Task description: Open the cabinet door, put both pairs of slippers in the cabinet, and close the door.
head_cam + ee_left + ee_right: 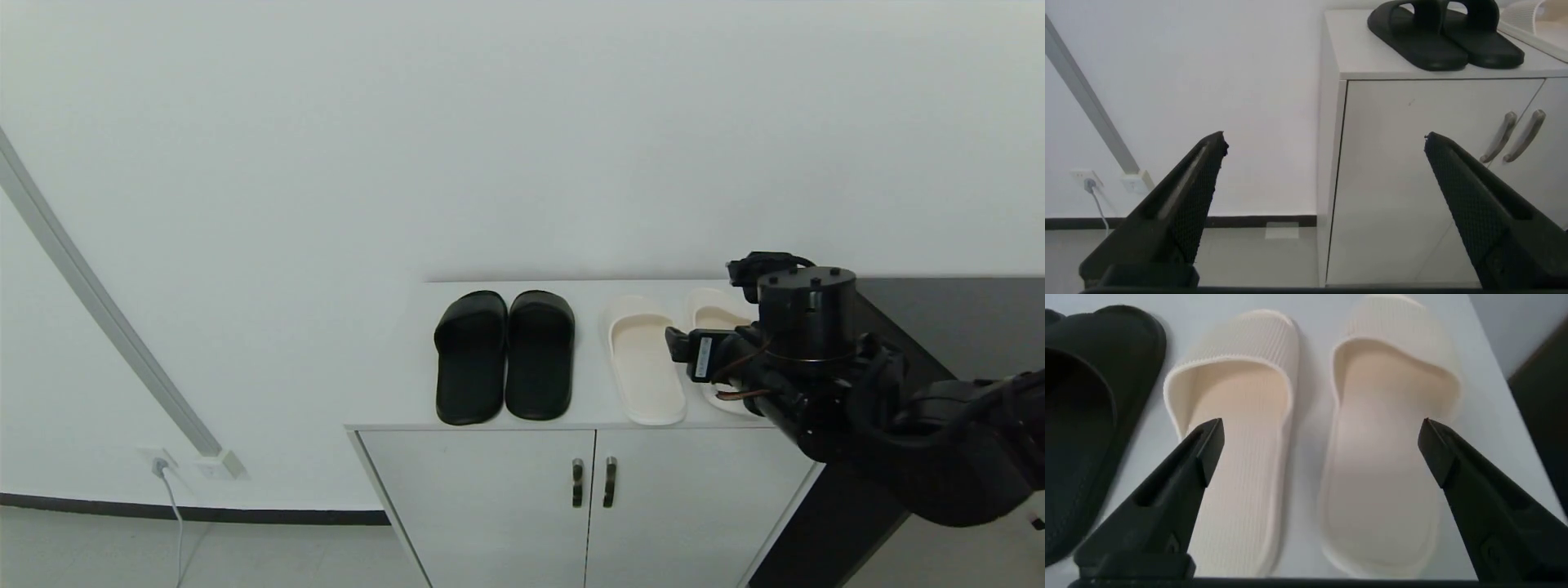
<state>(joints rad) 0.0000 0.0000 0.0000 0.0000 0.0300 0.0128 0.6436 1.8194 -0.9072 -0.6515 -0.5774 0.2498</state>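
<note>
**Doors shut, right arm poised over the cream pair**

Here's the cabinet (490, 531), and both doors are closed, the two handles (578, 482) side by side at the centre seam. Up on the cabinet top (392, 400) the black slippers (471, 359) sit to the left and the cream slippers (645, 367) to the right. Each pair lies neatly together, toes to the wall.

The right arm (816, 351) hangs above the cream pair and hides part of the outer slipper. The right jaws are spread wide with nothing between them, one finger (1167, 506) over the inner cream slipper (1237, 457), the other over the outer one near its outside edge. The left jaws, lower down, are just as wide and just as empty. They look across at the left-hand door (1413, 180), with the handles (1503, 139) off to one side.

Nothing has gone in yet, and by my reading the door has to come first. The left jaws look better placed for it. They should line up square on the nearer handle, close round the bar rather than its tip, then pull along the hinge's arc instead of straight back.

If the right jaws go for the cream pair, the smart grip is across the two inner walls where the slippers nearly touch, about mid-length. That soft foam will likely flex, so an end grip risks a droop or a dropped slipper. Keep the lifted pair out of the door's swing.
</note>
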